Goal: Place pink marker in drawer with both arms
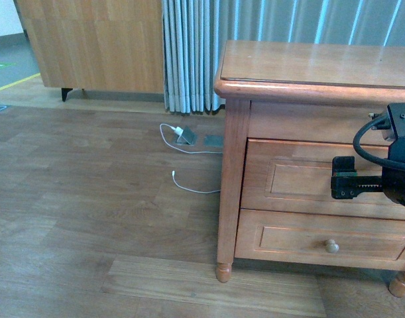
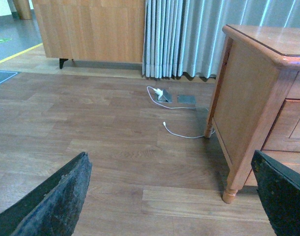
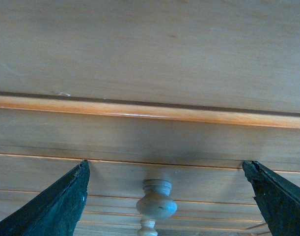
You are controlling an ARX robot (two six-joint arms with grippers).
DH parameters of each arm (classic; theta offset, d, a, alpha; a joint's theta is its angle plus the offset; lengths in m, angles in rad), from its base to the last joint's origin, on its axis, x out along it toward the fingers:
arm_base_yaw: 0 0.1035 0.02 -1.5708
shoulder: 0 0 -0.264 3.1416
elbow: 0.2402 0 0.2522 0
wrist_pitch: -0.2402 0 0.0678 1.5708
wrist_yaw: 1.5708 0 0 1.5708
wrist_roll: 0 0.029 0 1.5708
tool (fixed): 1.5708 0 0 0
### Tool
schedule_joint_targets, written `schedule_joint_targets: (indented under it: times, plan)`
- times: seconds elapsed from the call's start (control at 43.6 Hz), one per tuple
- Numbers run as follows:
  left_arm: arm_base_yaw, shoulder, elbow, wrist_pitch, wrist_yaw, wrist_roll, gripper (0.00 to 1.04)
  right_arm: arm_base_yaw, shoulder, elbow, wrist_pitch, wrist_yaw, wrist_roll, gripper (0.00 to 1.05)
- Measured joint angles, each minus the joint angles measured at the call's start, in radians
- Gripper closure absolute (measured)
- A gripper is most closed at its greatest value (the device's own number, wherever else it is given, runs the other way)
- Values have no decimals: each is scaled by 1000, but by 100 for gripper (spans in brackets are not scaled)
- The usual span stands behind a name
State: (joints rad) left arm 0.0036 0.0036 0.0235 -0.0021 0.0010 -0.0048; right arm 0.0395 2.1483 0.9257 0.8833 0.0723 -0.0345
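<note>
The pink marker is not in any view. The drawer [image 1: 288, 177] is the taller upper one of the wooden cabinet, and it is shut. My right arm [image 1: 396, 159] is in front of it and hides its knob in the front view. In the right wrist view my right gripper [image 3: 165, 167] is open and empty, close to the drawer front [image 3: 91, 172], with the pale round knob [image 3: 157, 204] between its fingers and untouched. My left gripper [image 2: 169, 157] is open and empty above the floor, left of the cabinet [image 2: 248, 98]. The left arm is out of the front view.
The shallower lower drawer [image 1: 288, 240] with its knob [image 1: 331, 246] sits under the taller one. The cabinet top [image 1: 308, 63] is bare. A white cable [image 1: 189, 185] and a floor socket [image 1: 186, 137] lie on the wooden floor. Grey curtains [image 1: 189, 53] hang behind.
</note>
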Motion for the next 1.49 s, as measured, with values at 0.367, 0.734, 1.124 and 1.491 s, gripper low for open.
schedule_joint_targets:
  times: [0.367,0.734,1.124,1.491]
  plan:
    - [0,0,0,0,0,0,6,-6,51,14,97,32,10,8]
    - [0,0,0,0,0,0,6,-13,45,14,71,32,-2,8]
    - [0,0,0,0,0,0,6,-39,-156,-117,-108,-25,6,8]
    - [0,0,0,0,0,0,6,-123,-568,-339,-334,-208,21,8]
